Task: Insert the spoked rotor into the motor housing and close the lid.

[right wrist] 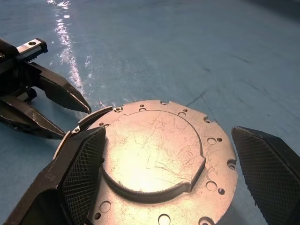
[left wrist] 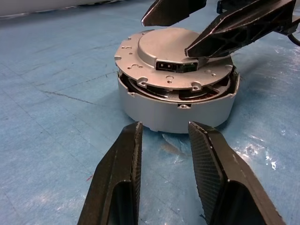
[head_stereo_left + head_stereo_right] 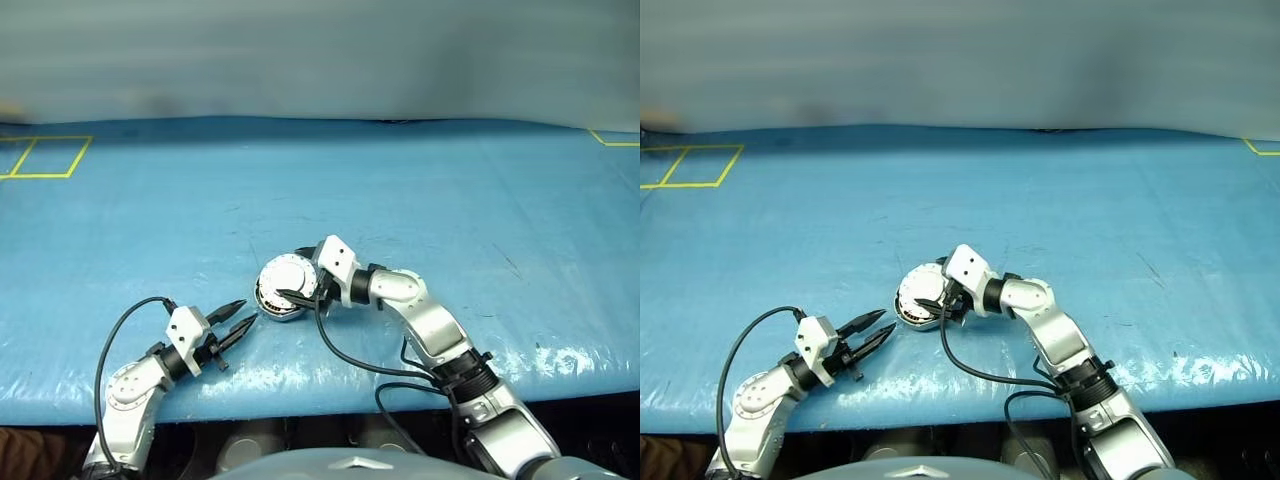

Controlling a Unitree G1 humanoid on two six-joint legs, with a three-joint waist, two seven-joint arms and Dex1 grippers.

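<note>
Nearest the head camera, the left end effector [image 3: 232,322] was seen low over the blue, slightly glossy desk [image 3: 450,200], its two black tapered fingers [image 2: 117,183] parted by a narrow gap with nothing between them, cross-hatched pads facing each other. Just beyond its tips stood the motor housing [image 2: 178,110], a round shallow cup of matte grey metal resting on the desk. The lid [image 1: 154,159], a scratched grey disc with a raised central plate and small holes round the rim, was laid nearly flat on the housing, a thin dark slit being left between them. The right end effector [image 3: 300,290] was held over the lid with its fingers spread wide, clamped on nothing. Yellow tape lines [image 3: 45,157] were marked at the far left corner.
</note>
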